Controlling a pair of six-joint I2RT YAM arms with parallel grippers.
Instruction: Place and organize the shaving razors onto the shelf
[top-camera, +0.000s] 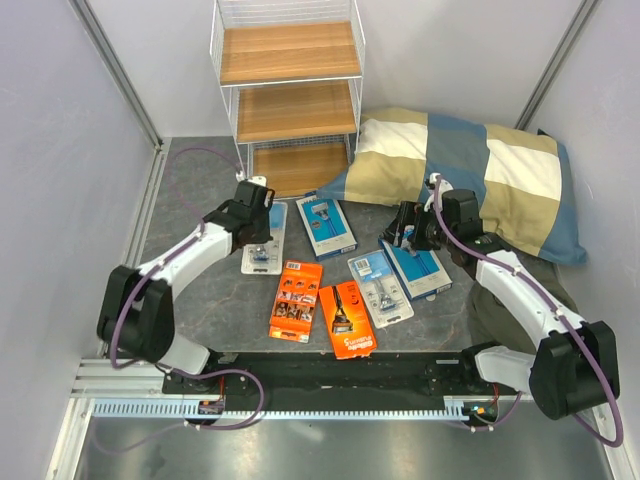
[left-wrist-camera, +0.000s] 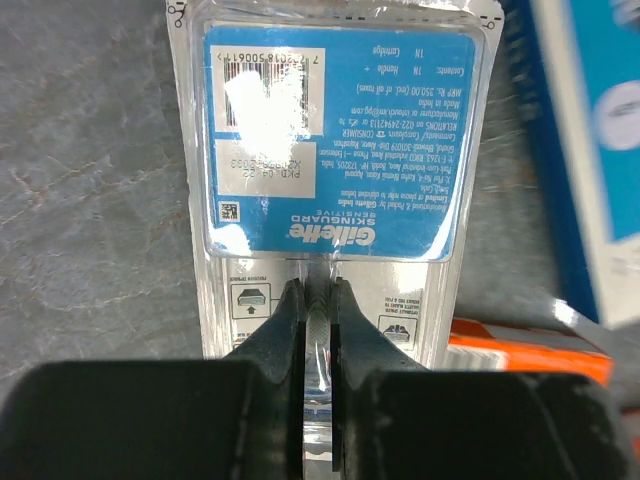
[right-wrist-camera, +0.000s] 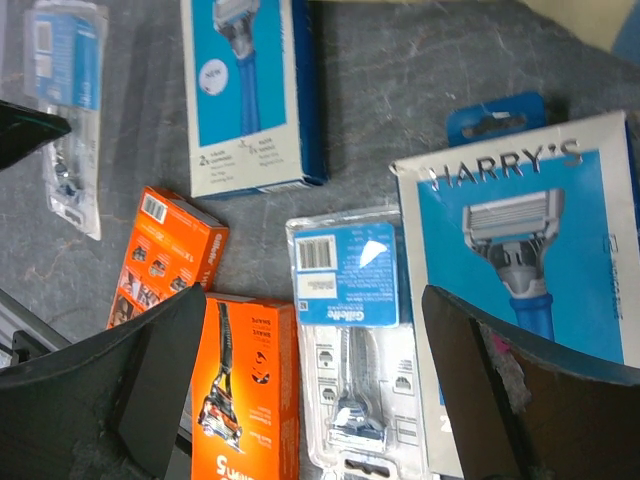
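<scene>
The shelf (top-camera: 288, 95), a white wire rack with three wooden tiers, stands at the back. Six shaving razors lie on the grey table. My left gripper (left-wrist-camera: 317, 290) is shut on the raised middle of a clear blister pack with a blue top (left-wrist-camera: 330, 150), the leftmost pack (top-camera: 262, 248). My right gripper (right-wrist-camera: 315, 295) hovers open over the second clear blister pack (right-wrist-camera: 350, 300), with a blue box (right-wrist-camera: 530, 240) under its right finger. Another blue box (top-camera: 326, 225) and two orange packs (top-camera: 296, 300) (top-camera: 347, 318) lie between the arms.
A blue-and-beige checked pillow (top-camera: 480, 170) lies at the back right, just behind my right arm. Grey walls close in both sides, and a metal rail (top-camera: 300, 405) runs along the near edge.
</scene>
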